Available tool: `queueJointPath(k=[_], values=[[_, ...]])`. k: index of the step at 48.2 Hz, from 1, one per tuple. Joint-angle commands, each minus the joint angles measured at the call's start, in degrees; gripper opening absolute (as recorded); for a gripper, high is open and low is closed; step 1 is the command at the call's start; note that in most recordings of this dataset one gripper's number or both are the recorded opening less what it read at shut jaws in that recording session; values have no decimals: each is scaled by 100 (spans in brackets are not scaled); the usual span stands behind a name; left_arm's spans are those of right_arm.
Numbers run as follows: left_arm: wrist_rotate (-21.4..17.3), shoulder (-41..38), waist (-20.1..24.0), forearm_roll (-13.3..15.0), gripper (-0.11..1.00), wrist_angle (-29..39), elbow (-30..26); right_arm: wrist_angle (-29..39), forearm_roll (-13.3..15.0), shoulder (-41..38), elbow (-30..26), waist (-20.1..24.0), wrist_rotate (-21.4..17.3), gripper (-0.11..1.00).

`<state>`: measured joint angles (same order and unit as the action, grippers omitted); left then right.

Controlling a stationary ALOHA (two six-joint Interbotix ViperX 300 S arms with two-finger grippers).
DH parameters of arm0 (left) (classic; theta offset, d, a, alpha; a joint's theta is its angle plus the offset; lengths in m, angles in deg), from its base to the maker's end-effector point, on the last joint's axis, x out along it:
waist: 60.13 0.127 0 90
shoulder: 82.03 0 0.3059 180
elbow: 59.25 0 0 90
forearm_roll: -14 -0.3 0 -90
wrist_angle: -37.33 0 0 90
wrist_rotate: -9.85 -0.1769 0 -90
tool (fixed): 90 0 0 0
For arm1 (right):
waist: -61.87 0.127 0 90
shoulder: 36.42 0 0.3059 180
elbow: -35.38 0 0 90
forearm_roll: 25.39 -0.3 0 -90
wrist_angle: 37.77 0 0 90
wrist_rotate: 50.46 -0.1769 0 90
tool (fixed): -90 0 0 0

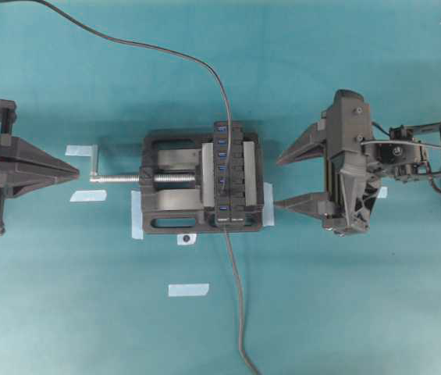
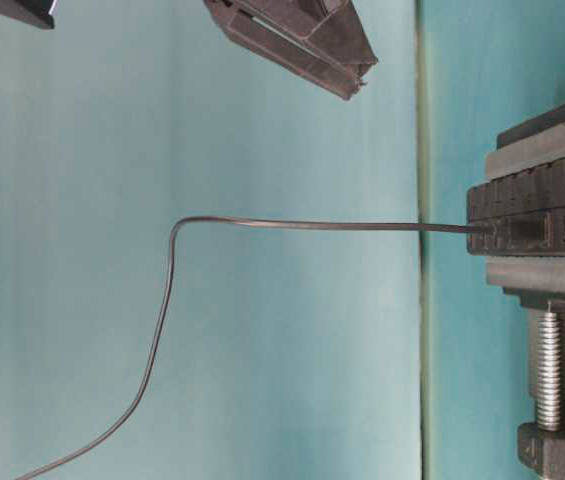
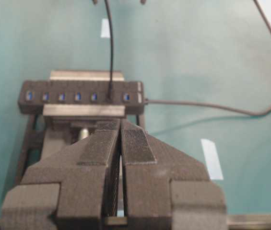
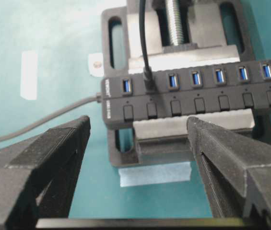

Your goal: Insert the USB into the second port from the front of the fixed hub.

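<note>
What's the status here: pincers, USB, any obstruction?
Left pincer shut, clear of the vise. Right pincer open, empty, facing the fixed hub. USB seated in second port from hub's cabled end. Nothing blocking.

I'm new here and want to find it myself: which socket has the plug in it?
Find the black vise mid-table; the fixed hub lies clamped in it. Its row of blue ports has one filled, second from the labelled end, where the USB stands with its thin cable.

Matt black plastic fixed hub
</note>
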<state>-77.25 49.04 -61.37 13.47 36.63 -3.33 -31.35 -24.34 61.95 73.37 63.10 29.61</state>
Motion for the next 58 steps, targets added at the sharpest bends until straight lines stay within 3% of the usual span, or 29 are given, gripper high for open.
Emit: queueJointPath(k=[1,58], values=[[9,-26,0,-9,0,-26,-105,-44,0,53,-62,0,-35,87],[26,-26,9,-9,0,-26,-79,-53,0,-79,-62,0,-26,87]])
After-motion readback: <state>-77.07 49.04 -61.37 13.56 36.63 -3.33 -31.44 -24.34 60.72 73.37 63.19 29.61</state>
